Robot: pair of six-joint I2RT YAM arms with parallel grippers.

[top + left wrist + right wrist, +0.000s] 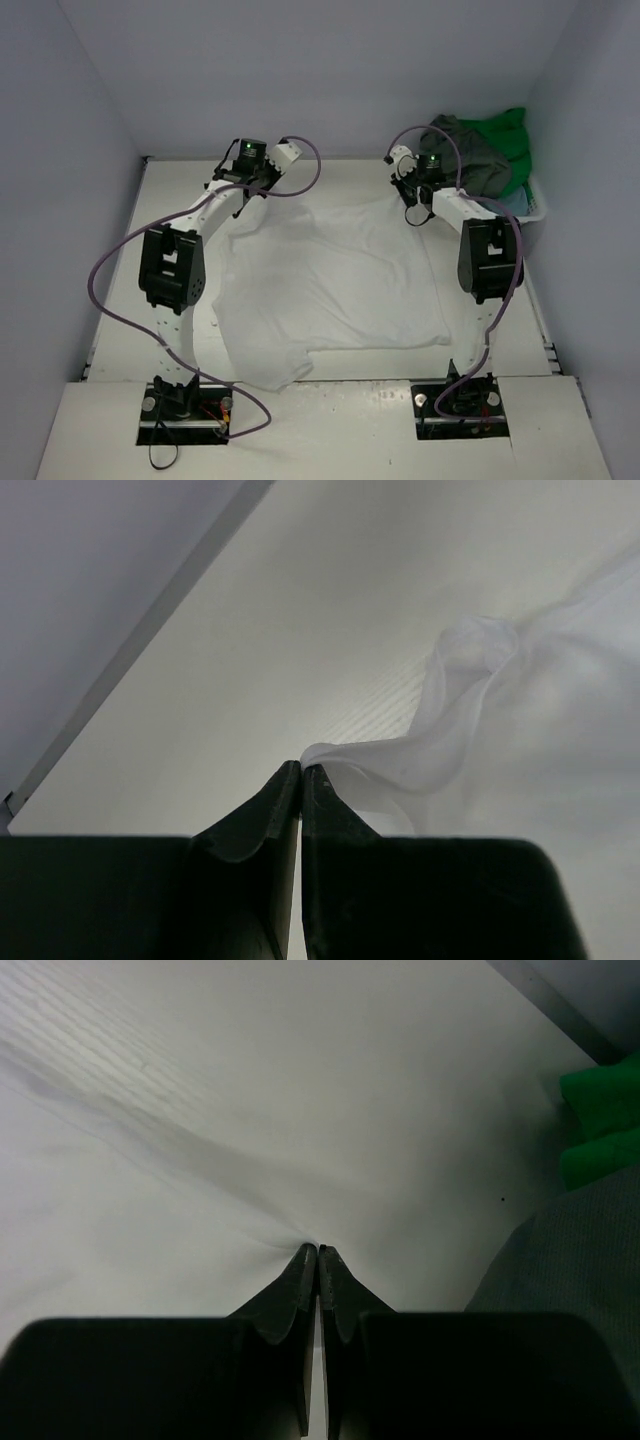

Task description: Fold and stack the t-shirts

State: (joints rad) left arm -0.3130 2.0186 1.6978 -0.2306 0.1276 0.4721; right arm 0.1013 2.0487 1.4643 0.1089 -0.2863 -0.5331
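Two spots on the far edge of the soft white cloth t-shirt [330, 285] are pinched tight, one by the left tool [301, 768], one by the right tool [319, 1249].

The white cloth t-shirt [330, 290] lies spread flat, front down or up I cannot tell. Its far edge runs between the left gripper [243, 208] and the right gripper [413, 215], each pinching that edge in closed fingertips. From the tips the cloth runs back toward the arm bases, mostly smooth, with one sleeve flaring out at the near end on the left gripper's side. Beside the left tips the fabric lifts in a thin twisted fold, and at the right tips it puckers in fine creases. Just right of and beyond the right gripper, the dark grey-olive cloth t-shirt [468, 155] lies crumpled on a heap. The bright green cloth t-shirt [512, 135] is bunched behind it, and a strip of the light blue cloth t-shirt [512, 203] shows beneath.
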